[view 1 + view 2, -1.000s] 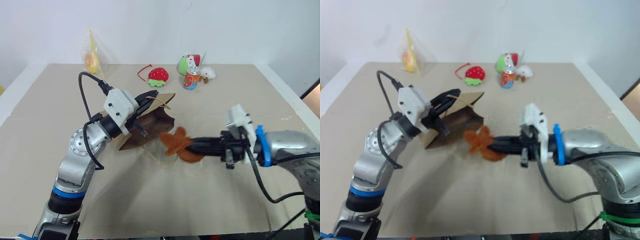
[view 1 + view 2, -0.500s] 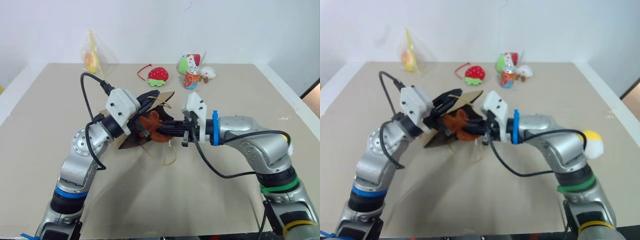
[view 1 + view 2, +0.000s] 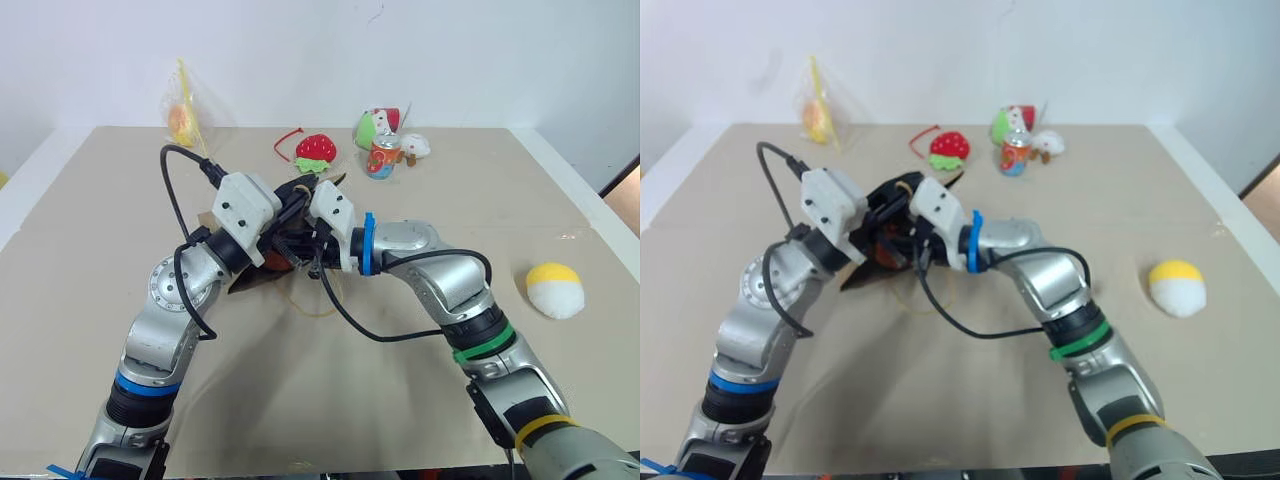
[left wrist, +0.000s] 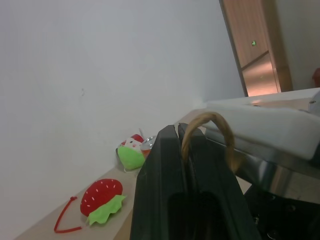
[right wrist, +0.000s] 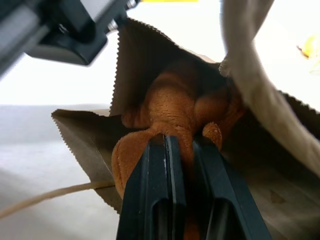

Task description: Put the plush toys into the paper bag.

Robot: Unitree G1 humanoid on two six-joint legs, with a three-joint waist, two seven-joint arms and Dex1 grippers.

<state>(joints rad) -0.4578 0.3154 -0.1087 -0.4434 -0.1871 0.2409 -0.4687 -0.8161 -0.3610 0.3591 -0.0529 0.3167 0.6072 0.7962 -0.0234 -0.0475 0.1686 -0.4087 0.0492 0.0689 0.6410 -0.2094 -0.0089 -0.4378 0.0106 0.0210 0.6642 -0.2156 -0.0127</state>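
Note:
The brown paper bag (image 5: 85, 135) lies tipped with its mouth held up off the table. My left gripper (image 4: 181, 131) is shut on one tan cord handle (image 4: 207, 125) of it. The other handle loop (image 3: 312, 303) trails on the table. My right gripper (image 5: 182, 142) is shut on the fuzzy orange-brown plush toy (image 5: 170, 105) and reaches into the bag's mouth, with the toy inside the paper walls. In the head views both grippers meet at the bag (image 3: 865, 272). The egg-shaped white plush with a yellow top (image 3: 553, 290) lies alone on the table at the right.
At the table's back stand a red strawberry plush (image 3: 316, 150), a green-and-white toy (image 3: 372, 128), a small can (image 3: 383, 158) and a little white toy (image 3: 416, 146). A clear plastic bag with yellow trim (image 3: 185, 112) sits at the back left.
My right gripper has carried the orange-brown plush leftward from the table's middle into the bag's mouth. The egg-shaped plush has come into sight at the right. The left gripper has stayed put.

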